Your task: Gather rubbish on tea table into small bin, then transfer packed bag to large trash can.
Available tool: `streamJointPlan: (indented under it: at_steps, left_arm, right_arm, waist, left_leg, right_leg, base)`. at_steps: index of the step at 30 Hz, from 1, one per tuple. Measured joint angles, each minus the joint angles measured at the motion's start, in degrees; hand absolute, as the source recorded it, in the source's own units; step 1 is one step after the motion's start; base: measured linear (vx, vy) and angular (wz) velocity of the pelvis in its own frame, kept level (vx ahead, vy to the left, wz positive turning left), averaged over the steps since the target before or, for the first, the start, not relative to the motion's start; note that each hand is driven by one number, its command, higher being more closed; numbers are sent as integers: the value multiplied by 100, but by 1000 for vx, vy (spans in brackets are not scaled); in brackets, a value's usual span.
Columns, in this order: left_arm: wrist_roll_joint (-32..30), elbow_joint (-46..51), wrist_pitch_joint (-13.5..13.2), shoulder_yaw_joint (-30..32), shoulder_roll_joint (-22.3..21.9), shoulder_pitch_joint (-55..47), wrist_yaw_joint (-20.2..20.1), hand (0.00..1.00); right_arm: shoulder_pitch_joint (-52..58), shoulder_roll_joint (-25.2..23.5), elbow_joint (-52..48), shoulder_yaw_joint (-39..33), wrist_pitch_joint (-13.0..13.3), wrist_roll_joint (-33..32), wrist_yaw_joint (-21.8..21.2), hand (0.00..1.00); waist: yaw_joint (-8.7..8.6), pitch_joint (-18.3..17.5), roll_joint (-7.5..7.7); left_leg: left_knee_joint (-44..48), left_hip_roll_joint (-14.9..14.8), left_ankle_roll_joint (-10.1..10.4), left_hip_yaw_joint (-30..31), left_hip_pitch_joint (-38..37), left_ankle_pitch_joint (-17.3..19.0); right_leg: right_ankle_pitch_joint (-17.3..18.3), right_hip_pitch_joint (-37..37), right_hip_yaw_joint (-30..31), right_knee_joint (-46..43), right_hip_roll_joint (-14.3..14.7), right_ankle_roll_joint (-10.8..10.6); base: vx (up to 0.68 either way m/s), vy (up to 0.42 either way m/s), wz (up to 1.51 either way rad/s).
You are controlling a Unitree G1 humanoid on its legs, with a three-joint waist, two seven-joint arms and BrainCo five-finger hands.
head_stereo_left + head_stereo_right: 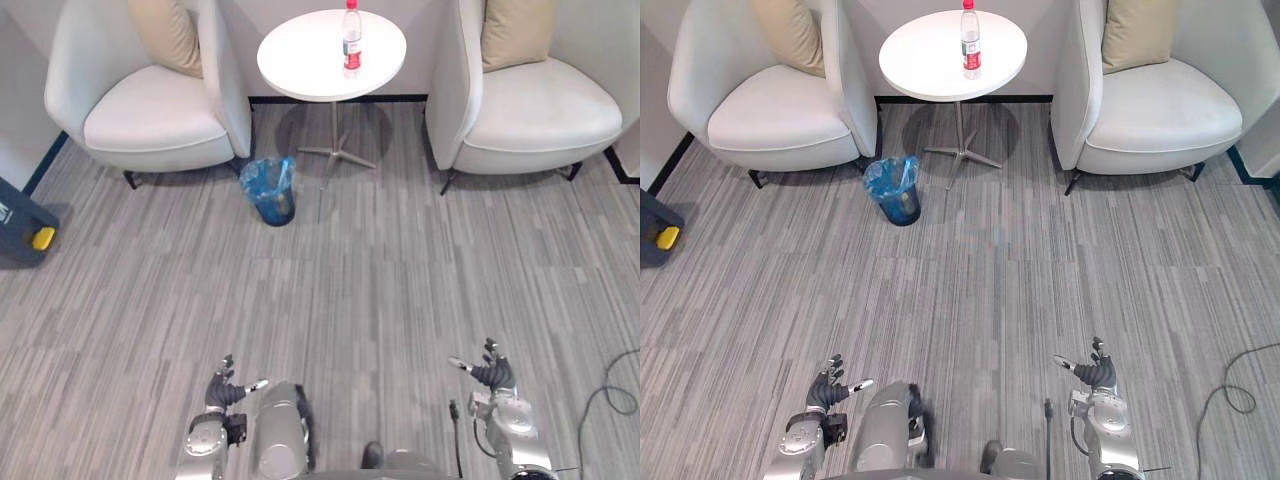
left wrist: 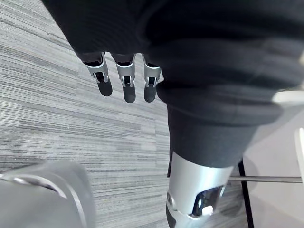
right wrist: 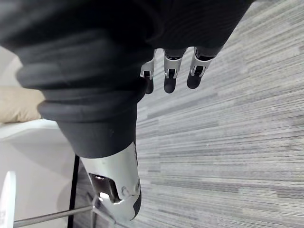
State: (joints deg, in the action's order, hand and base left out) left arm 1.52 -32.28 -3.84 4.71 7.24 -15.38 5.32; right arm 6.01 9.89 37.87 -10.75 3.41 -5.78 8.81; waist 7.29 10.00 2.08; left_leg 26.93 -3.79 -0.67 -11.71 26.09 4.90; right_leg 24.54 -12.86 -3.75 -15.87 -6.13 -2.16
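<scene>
A clear plastic bottle (image 1: 351, 40) with a red cap and label stands upright on the round white tea table (image 1: 305, 58) at the far middle. On the floor to the table's left stands a small bin (image 1: 271, 190) lined with a blue bag. My left hand (image 1: 226, 391) hangs low at the near left, fingers relaxed and empty. At the near right, my right hand (image 1: 489, 374) is likewise open and holds nothing. Both hands are far from the table. In the wrist views the left hand's fingers (image 2: 124, 80) and the right hand's fingers (image 3: 170, 73) hang straight above grey carpet.
Two white armchairs flank the table, the left armchair (image 1: 150, 110) and the right armchair (image 1: 540, 105), each with a tan cushion. A dark box with a yellow part (image 1: 28, 228) sits at the left edge. Grey striped carpet spreads between me and the table.
</scene>
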Motion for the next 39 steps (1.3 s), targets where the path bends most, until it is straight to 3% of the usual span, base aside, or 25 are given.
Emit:
streamJointPlan:
  at_steps: [1,2,3,5,8,9,10,11,12,13,15,16,18,19,21,24,25,26,27,29,31,33,36,38,39]
  left_arm:
    - [0,-1,6,-48,-20,17,-6,0]
    - [1,-41,8,-132,-11,105,-13,0]
    - [3,-71,35,-165,13,198,0,0]
    - [10,-51,30,-235,18,336,32,0]
    - [12,-38,-29,-265,42,577,97,0]
    - [9,-51,-75,-240,65,703,109,0]
    - [8,-115,-108,-229,111,772,109,0]
    - [4,-154,-107,-220,123,776,111,0]
    - [-7,-269,-96,-176,133,736,116,0]
    - [-24,-380,-68,-149,79,721,113,0]
    - [-133,-379,-35,-41,15,669,115,0]
    - [-141,-349,-33,1,-58,673,111,0]
    - [-133,-185,-38,-2,-86,591,105,0]
    - [-119,-153,-36,-15,-109,586,102,0]
    - [-115,-24,-38,-14,-190,576,102,0]
    - [-114,-15,-37,-4,-239,570,101,0]
    - [-114,-15,-38,-6,-256,541,101,0]
    - [-114,-30,-39,-4,-292,445,101,0]
    - [-115,-163,-34,48,-213,542,103,0]
    - [-116,-209,-39,76,-214,510,103,0]
    - [-116,-344,-10,54,-268,452,103,0]
    - [-116,-366,-5,-18,-165,353,105,0]
    - [-114,-358,15,-58,-100,436,126,0]
    - [-109,-359,17,-5,-93,459,127,0]
    - [-110,-356,15,2,-84,495,127,0]
  right_arm:
    - [47,-42,0,-1,-2,90,-1,0]
    - [31,-57,24,38,1,196,-7,0]
    - [1,-58,74,72,0,206,-11,0]
    - [-87,-40,66,271,32,327,-13,0]
    - [-60,-16,11,414,74,404,-34,0]
    - [-81,2,26,401,68,408,-38,0]
    - [-75,46,153,378,58,409,-36,0]
    - [-64,88,231,367,35,410,-34,0]
    - [-37,152,397,331,-2,417,-31,0]
    - [-54,213,442,239,-33,417,-28,0]
    - [-53,208,236,202,-27,416,-25,0]
    - [84,187,-33,255,-13,409,-23,0]
    - [134,62,-296,288,7,395,-3,0]
    - [110,-1,-468,290,33,359,2,0]
    - [65,17,-640,251,78,354,13,0]
    - [57,20,-636,192,51,353,56,0]
    - [93,0,-625,135,46,352,99,0]
    - [144,38,-586,67,39,351,108,0]
    - [51,-67,-393,42,-6,346,111,0]
    - [48,-54,-251,47,-3,364,104,0]
    - [-53,12,-137,52,-3,412,100,0]
    - [-52,-33,-117,216,4,430,95,0]
    - [132,-58,-219,371,-19,431,92,0]
    - [122,-61,-514,423,-10,431,94,0]
    - [127,-67,-624,421,14,427,95,0]
  waist:
    - [-37,-33,94]
    - [-124,-18,155]
    - [-236,0,181]
    - [-346,96,28]
    - [-458,153,-208]
    - [-605,183,-275]
    - [-720,162,-197]
    - [-752,164,-195]
    - [-784,165,-205]
    - [-666,102,-367]
    - [-665,153,-408]
    - [-669,219,-454]
    - [-553,287,-429]
    - [-467,305,-328]
    - [-322,294,-339]
    - [-323,281,-406]
    - [-327,266,-444]
    - [-323,176,-678]
    - [-339,180,-446]
    - [-321,159,-177]
    - [-321,171,-169]
    - [-359,184,-156]
    - [-451,176,-139]
    - [-524,172,-143]
    - [-537,130,-69]
  left_leg:
    - [88,84,-134,-77,-142,198]
    - [97,210,-237,-82,-440,460]
    - [63,297,-285,-59,-720,644]
    - [-430,308,-337,-38,-1910,912]
    - [-1054,169,-311,189,-2793,945]
    - [-1185,116,-309,377,-2947,945]
    - [-1311,111,-235,497,-3126,986]
    - [-1327,83,-115,603,-3222,1055]
    - [-1302,-8,95,838,-3363,1177]
    - [-1049,-229,257,943,-3326,1129]
    - [144,-334,593,990,-2850,762]
    - [1582,-540,504,955,-2312,74]
    - [3136,-952,334,696,-1563,270]
    - [3332,-1014,357,491,-1169,386]
    - [2624,-1008,293,86,-698,484]
    - [1005,-877,288,-541,-604,437]
    - [48,-717,255,-745,-750,104]
    - [-644,-693,-275,-789,-862,-559]
    - [-631,-540,-266,-818,-945,-516]
    - [-865,-189,-287,-820,-1129,-293]
    - [-866,-70,-259,-905,-1323,31]
    - [-882,89,-289,-814,-1711,256]
    - [-875,249,-251,-501,-2026,451]
    - [-825,277,-260,-327,-2084,440]
    - [-760,323,-193,-237,-2083,485]
  right_leg:
    - [-122,425,73,-1112,-177,-205]
    - [-647,1049,147,-2744,-367,-762]
    - [-697,1493,235,-3806,-399,-888]
    - [-470,2245,28,-4588,-359,-415]
    - [-341,2956,-480,-3402,-102,-145]
    - [-481,3223,-454,-2230,5,-147]
    - [-1053,3351,-209,-968,43,-252]
    - [-1630,3371,-92,-473,86,-244]
    - [-2535,3213,20,-214,182,-80]
    - [-2333,3185,-94,-380,309,98]
    - [-1959,2932,-318,-500,309,195]
    - [-1765,2450,-508,-352,336,276]
    - [-1574,1753,-620,-95,422,425]
    - [-1538,1420,-665,137,416,441]
    - [-1491,1000,-700,588,413,368]
    - [-1391,639,-763,817,403,241]
    - [-1240,484,-771,837,427,133]
    - [-1061,389,-727,807,603,37]
    - [-950,339,-730,755,448,-19]
    - [-789,388,-563,485,147,-158]
    - [-656,834,-321,-782,-83,-342]
    - [-782,1609,84,-2781,-226,-847]
    - [-577,2362,379,-3170,-168,-622]
    - [-565,2614,523,-2421,-85,-543]
    - [-878,2608,671,-1465,-24,-328]
  base:
    - [748,176,-7]
    - [731,189,13]
    - [866,213,8]
    - [749,131,-13]
    - [546,14,17]
    - [686,-91,100]
    - [694,-119,108]
    - [751,-191,102]
    - [523,-156,52]
    - [529,-161,38]
    - [653,-265,44]
    - [670,-299,66]
    - [471,-197,32]
    - [416,-179,5]
    - [404,-103,-1]
    - [383,30,11]
    - [408,107,4]
    - [460,137,15]
    - [369,125,14]
    - [331,133,11]
    - [306,136,-9]
    - [310,101,17]
    - [272,-6,64]
    - [257,-90,67]
    - [261,-139,71]
